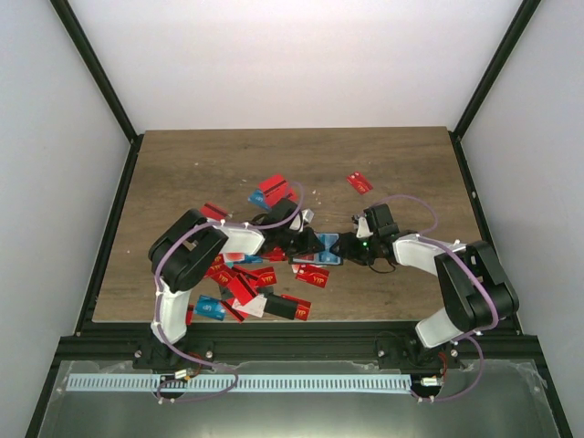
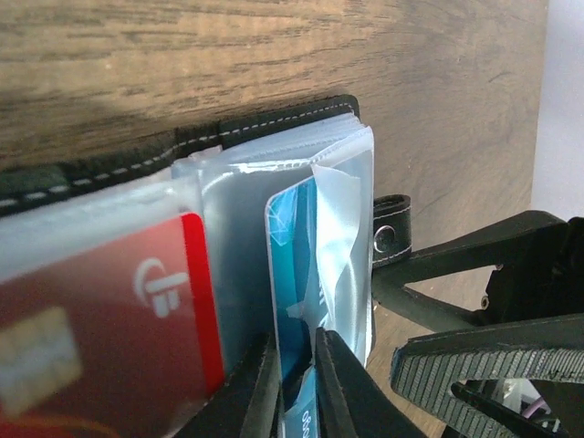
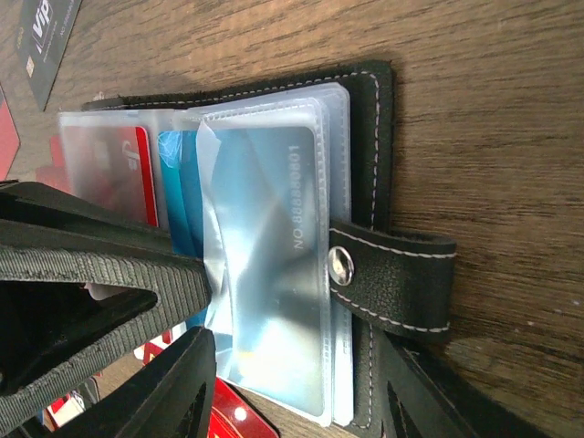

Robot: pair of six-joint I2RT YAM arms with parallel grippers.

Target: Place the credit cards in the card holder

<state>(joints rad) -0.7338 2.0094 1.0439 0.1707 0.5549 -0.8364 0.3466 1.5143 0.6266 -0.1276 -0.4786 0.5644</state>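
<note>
The left gripper [image 2: 297,360] has its jaws nearly closed either side of a blue card [image 2: 294,246]; whether they pinch it I cannot tell. Thin, stiff and slick, the card stands among the clear sleeves [image 3: 274,274] and is best held by its short edge. The right gripper [image 3: 203,308], half open and holding nothing, touches those limp sleeves. The card holder [image 3: 365,128], black with white stitching, lies open mid-counter [image 2: 274,46]. It looks light and likely to slide. Red credit cards [image 1: 242,283] lie scattered nearby.

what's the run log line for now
left gripper: jaws slightly open around blue card in card holder | right gripper: jaws apart beside card holder | loose credit cards: on table
</note>
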